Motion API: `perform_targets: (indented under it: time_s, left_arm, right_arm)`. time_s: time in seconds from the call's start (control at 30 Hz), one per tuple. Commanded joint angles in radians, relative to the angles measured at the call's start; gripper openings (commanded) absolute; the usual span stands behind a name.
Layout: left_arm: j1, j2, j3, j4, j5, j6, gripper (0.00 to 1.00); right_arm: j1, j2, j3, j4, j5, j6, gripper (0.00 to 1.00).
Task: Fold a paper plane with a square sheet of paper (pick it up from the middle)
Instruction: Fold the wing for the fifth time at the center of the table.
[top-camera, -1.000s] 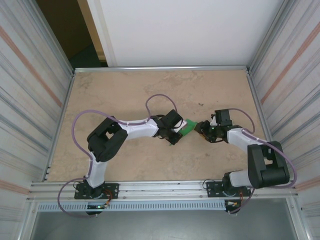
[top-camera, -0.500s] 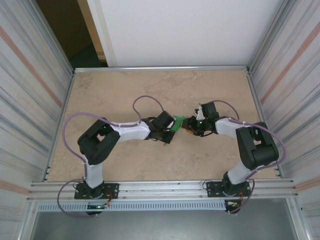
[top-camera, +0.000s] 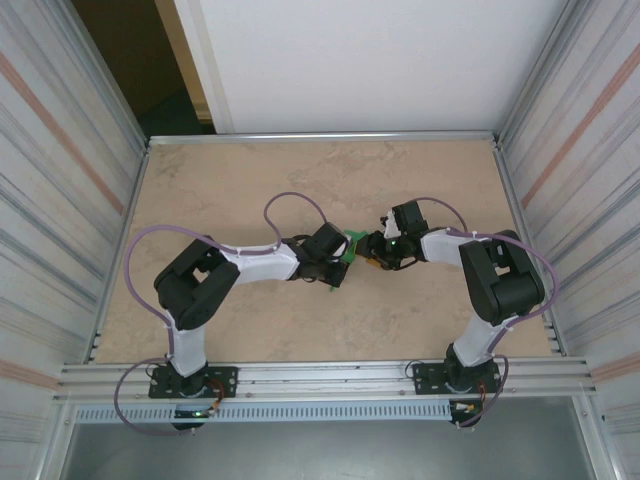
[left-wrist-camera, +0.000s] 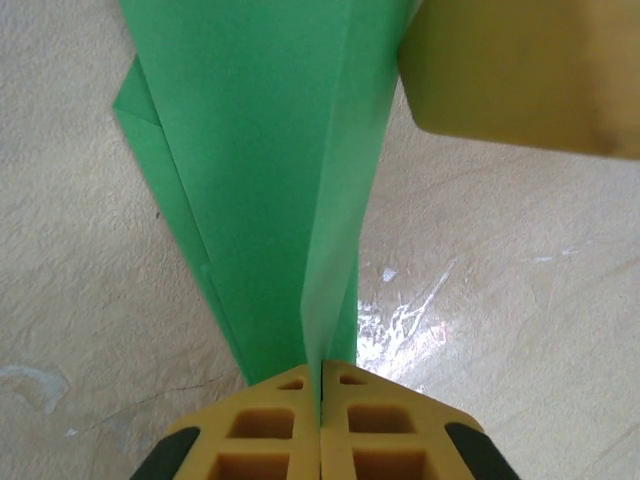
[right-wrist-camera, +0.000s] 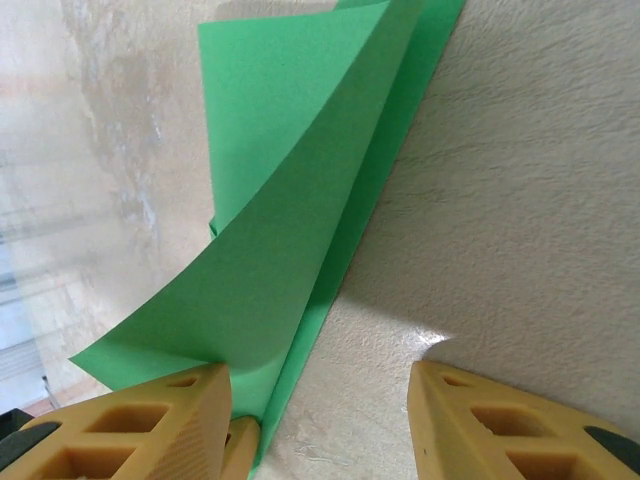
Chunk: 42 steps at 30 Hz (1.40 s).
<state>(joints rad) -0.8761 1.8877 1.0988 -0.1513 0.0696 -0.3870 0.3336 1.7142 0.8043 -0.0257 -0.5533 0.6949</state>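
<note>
Left pincer: clenched on one end of the green sheet, gripping along its centre crease. The sheet sits at the middle of the counter, well clear of every edge. It is already folded into a long, layered strip.

Right pincer: released, jaws apart. One finger is against a raised flap of the sheet and the other is over bare counter.

Step in hand, as judged: a wing fold, partway through the plane.

Next move calls for the right pincer to take or flatten that flap while the left pincer keeps the crease fixed.
</note>
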Motion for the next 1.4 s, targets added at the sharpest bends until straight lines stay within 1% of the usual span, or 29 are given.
perform_targets:
  time_s: [0.0, 0.13, 0.23, 0.33, 0.43, 0.67, 0.73, 0.93, 1.13, 1.23, 1.37]
  left_arm:
    - [0.008, -0.018, -0.034, -0.034, 0.006, 0.039, 0.05]
    - [0.007, -0.024, -0.07, 0.013, 0.018, 0.126, 0.04]
    - [0.007, -0.038, -0.106, 0.063, 0.02, 0.204, 0.04]
    - [0.006, -0.044, -0.119, 0.097, 0.013, 0.261, 0.03]
    - [0.006, -0.037, -0.119, 0.115, -0.008, 0.295, 0.03]
    - [-0.004, -0.024, -0.121, 0.151, -0.072, 0.37, 0.04]
    - [-0.016, -0.022, -0.12, 0.151, -0.11, 0.4, 0.04]
    - [-0.066, -0.01, -0.105, 0.136, -0.226, 0.493, 0.04]
    - [-0.084, -0.013, -0.114, 0.163, -0.274, 0.513, 0.04]
    - [-0.084, -0.015, -0.115, 0.166, -0.27, 0.517, 0.05]
    - [-0.085, -0.023, -0.129, 0.179, -0.258, 0.516, 0.07]
  right_arm:
    - [-0.016, -0.051, 0.002, 0.004, 0.01, 0.002, 0.49]
    - [-0.074, -0.135, -0.024, -0.019, 0.048, 0.084, 0.53]
    - [-0.103, -0.17, 0.004, -0.145, 0.122, 0.138, 0.58]
    - [-0.11, -0.162, 0.076, -0.288, 0.153, 0.172, 0.59]
    - [-0.096, -0.135, 0.12, -0.354, 0.153, 0.235, 0.57]
    - [-0.024, -0.034, 0.204, -0.428, 0.161, 0.355, 0.52]
    - [-0.012, -0.011, 0.217, -0.435, 0.159, 0.383, 0.5]
    - [0.0, -0.013, 0.24, -0.458, 0.182, 0.428, 0.5]
    - [-0.001, -0.004, 0.244, -0.47, 0.187, 0.443, 0.49]
    - [0.002, 0.007, 0.242, -0.467, 0.182, 0.442, 0.44]
    - [0.001, 0.016, 0.239, -0.459, 0.186, 0.445, 0.28]
